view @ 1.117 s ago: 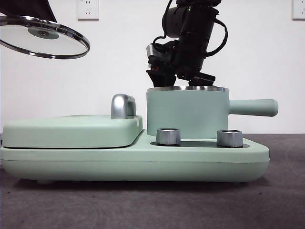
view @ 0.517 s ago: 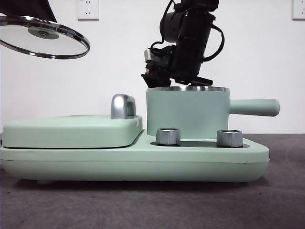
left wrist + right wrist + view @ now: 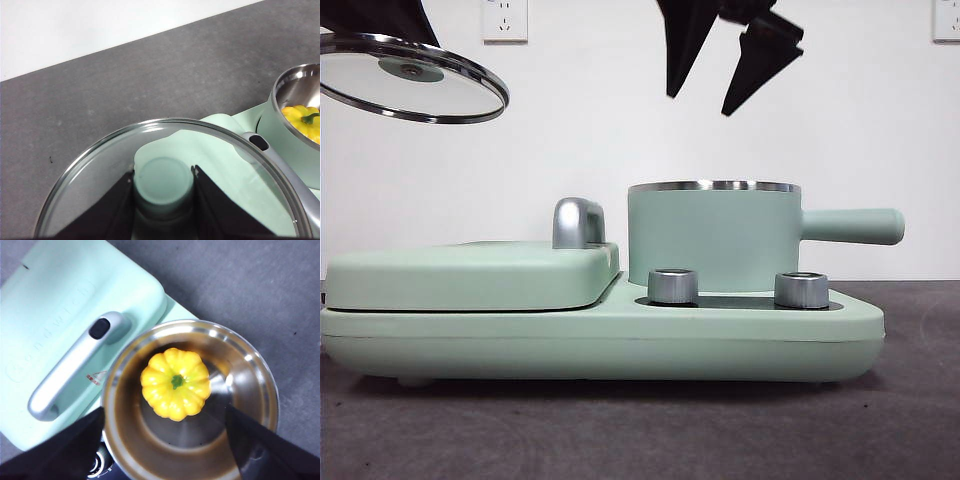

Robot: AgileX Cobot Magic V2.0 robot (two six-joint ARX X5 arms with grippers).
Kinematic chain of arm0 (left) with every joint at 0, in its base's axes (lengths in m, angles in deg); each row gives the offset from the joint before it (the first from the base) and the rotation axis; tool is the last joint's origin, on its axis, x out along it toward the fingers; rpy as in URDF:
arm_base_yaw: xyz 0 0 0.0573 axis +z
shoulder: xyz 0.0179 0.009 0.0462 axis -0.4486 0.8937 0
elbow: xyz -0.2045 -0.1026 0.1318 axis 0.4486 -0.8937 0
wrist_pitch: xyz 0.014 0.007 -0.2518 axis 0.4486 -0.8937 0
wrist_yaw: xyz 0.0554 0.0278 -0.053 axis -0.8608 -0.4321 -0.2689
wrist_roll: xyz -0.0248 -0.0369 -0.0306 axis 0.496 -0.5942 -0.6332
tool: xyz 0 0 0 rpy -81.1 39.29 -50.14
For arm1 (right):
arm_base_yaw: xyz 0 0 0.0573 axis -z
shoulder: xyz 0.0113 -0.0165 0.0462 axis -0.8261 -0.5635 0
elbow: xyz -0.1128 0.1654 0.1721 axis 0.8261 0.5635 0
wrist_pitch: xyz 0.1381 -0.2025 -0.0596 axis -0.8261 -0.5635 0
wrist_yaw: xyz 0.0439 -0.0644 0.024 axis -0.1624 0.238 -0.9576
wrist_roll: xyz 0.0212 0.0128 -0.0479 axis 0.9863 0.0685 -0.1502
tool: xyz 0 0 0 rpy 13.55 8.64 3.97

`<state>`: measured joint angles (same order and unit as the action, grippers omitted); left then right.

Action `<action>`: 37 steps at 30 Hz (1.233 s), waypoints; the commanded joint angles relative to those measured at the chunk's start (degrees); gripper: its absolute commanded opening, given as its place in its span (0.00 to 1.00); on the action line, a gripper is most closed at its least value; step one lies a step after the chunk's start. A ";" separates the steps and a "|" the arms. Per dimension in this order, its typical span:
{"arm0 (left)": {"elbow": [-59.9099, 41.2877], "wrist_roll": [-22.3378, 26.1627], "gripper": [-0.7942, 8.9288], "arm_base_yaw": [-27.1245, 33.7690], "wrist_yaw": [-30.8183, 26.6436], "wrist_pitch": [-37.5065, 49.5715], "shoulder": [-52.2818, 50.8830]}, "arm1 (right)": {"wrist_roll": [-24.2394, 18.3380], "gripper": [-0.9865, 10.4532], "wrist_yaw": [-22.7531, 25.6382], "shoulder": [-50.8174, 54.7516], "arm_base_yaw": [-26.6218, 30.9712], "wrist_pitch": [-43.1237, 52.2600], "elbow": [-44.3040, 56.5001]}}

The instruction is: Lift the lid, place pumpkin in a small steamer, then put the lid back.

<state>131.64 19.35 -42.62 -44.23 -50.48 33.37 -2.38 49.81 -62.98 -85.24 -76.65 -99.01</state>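
The mint-green small steamer (image 3: 712,238) stands on the right of the cooker with its handle pointing right. The yellow pumpkin (image 3: 175,383) lies inside it, stem up; it also shows in the left wrist view (image 3: 304,121). My right gripper (image 3: 712,88) is open and empty, high above the pot. My left gripper (image 3: 163,200) is shut on the mint knob of the lid (image 3: 412,77), held tilted in the air at the upper left, off to the side of the pot.
The wide flat mint-green griddle cover (image 3: 470,272) with its steel handle (image 3: 578,222) lies left of the pot. Two steel dials (image 3: 673,285) stand on the cooker's front. Grey table (image 3: 640,430) surrounds it.
My right gripper has risen from the pot's rim to well above it, open and empty. The lid and left gripper have not moved.
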 commanded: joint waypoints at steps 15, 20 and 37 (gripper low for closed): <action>1.14 -1.31 0.09 -0.20 2.58 1.49 0.04 | 1.60 0.39 2.91 33.57 -0.76 27.06 38.27; 1.14 -1.36 0.09 -0.98 5.18 1.95 0.24 | 3.08 0.39 2.84 43.63 -0.76 30.64 50.01; 1.16 -1.29 0.09 -12.59 5.88 18.99 10.95 | 4.76 0.39 5.95 69.68 -1.14 27.23 67.17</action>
<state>131.64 18.21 -54.77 -38.55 -34.26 43.84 1.41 55.49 6.92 -85.99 -49.61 -31.91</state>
